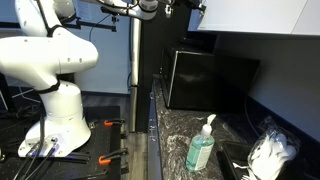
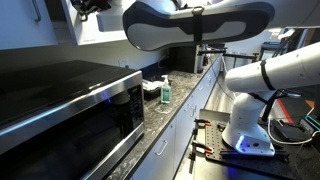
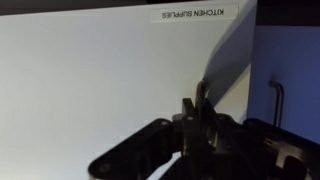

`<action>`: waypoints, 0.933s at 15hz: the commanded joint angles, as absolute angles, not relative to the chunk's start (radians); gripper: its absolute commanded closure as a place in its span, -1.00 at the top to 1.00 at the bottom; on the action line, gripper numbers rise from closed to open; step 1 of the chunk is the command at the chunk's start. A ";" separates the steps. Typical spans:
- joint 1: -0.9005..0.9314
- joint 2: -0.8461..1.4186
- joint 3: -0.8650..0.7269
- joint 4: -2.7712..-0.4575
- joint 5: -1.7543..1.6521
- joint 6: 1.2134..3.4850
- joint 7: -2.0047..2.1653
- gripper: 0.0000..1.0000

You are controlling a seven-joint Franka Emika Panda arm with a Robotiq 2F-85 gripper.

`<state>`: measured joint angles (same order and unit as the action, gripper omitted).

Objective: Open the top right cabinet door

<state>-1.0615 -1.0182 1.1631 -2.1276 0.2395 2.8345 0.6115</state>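
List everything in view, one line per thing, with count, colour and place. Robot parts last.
top right cabinet door: one, white, fills the wrist view
label: one, pale with dark print KITCHEN SUPPLIES, near the door's bottom edge
microwave: one, black, on the counter by the wall
counter: one, dark speckled stone, beside the robot
soap bottle: one, teal with white pump, on the counter
crumpled bundle: one, white, on the counter beside the bottle
clamps: at least two, orange and black, by the robot's base
robot arm: one, white, reaching up
fingers: dark, closed on the door's edge
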 commanded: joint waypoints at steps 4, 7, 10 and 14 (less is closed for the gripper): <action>-0.939 -1.167 1.038 -2.281 0.201 2.780 0.683 -0.94; -0.890 -1.231 1.006 -2.332 0.185 2.745 0.716 -0.94; -0.846 -1.287 0.978 -2.375 0.153 2.705 0.746 -0.94; -0.794 -1.344 0.945 -2.431 0.115 2.670 0.772 -0.94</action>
<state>-0.8091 -1.2648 1.0133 -2.3648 0.1715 2.7073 0.7467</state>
